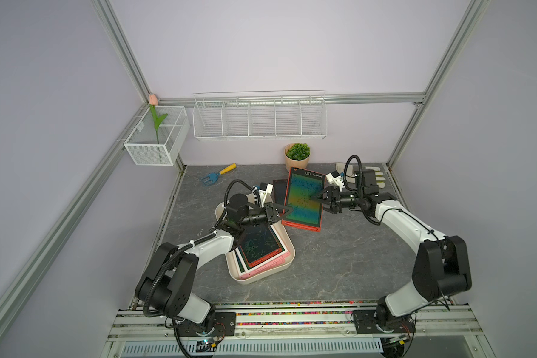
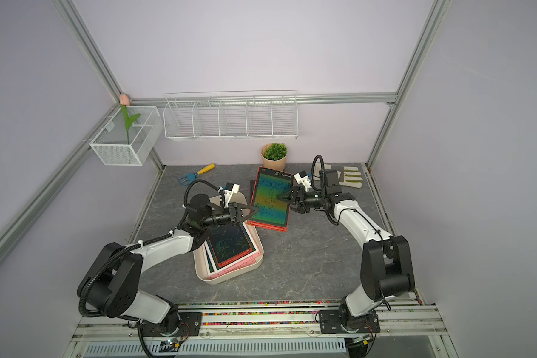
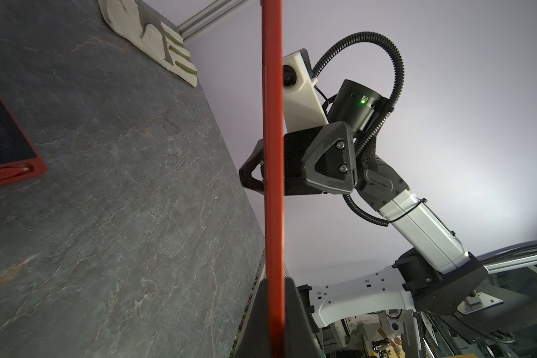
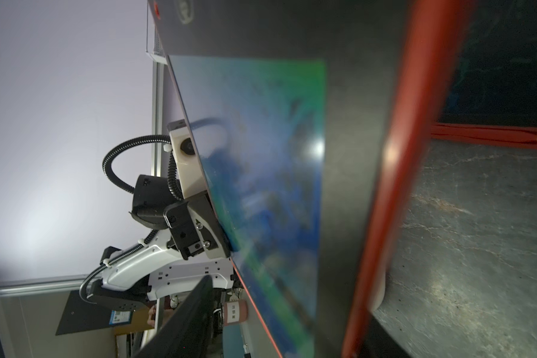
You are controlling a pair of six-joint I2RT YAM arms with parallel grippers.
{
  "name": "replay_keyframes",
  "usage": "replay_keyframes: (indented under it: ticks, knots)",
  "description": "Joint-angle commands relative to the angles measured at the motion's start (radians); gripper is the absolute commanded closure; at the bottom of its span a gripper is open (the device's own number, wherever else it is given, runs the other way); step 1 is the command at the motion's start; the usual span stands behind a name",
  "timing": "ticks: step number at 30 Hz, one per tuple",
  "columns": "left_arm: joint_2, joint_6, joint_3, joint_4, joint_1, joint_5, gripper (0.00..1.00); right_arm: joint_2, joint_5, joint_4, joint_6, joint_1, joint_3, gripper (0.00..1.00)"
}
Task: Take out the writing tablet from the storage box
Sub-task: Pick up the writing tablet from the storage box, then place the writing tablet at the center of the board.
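Left gripper point(image 1: 287, 214) clamps red-framed writing tablet's point(image 1: 304, 198) edge, frame centre, airborne beside the storage box point(image 1: 261, 272) (tablets stacked inside). Right gripper point(image 1: 318, 198) jaws parted around opposite edge, gripping nothing.

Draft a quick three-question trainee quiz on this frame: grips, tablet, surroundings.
1. True or false: the left arm's fingers are shut on the edge of the red-framed tablet.
2. What stands by the back wall, behind that tablet? A) potted plant B) a bottle C) a mug
3. Fill in: the right arm's fingers stand ___, one on each side of the tablet.

Key: 1 true; 2 A; 3 open.
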Motion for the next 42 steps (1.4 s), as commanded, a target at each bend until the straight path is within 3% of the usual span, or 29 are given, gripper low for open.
replay_keyframes:
  ticks: [1,6,12,16,25,42]
  knots:
    - [0.031,-0.021,0.046,0.057,-0.005,0.013,1.00,-0.004,0.035,-0.096,-0.068,-0.036,0.034,0.32]
    - [0.067,-0.016,0.082,0.019,-0.008,-0.013,1.00,-0.037,0.132,-0.225,-0.126,-0.114,0.043,0.26]
    - [0.115,0.095,0.187,-0.203,-0.042,-0.123,1.00,-0.111,0.261,-0.346,-0.201,-0.278,-0.001,0.22]
    - [0.197,0.106,0.282,-0.292,-0.084,-0.202,1.00,-0.186,0.348,-0.393,-0.241,-0.368,-0.046,0.21]
    - [0.431,0.119,0.501,-0.359,-0.140,-0.318,1.00,-0.293,0.449,-0.427,-0.271,-0.404,-0.107,0.21]
    - [0.750,0.053,0.802,-0.363,-0.175,-0.432,1.00,-0.405,0.387,-0.396,-0.275,-0.404,-0.253,0.22]
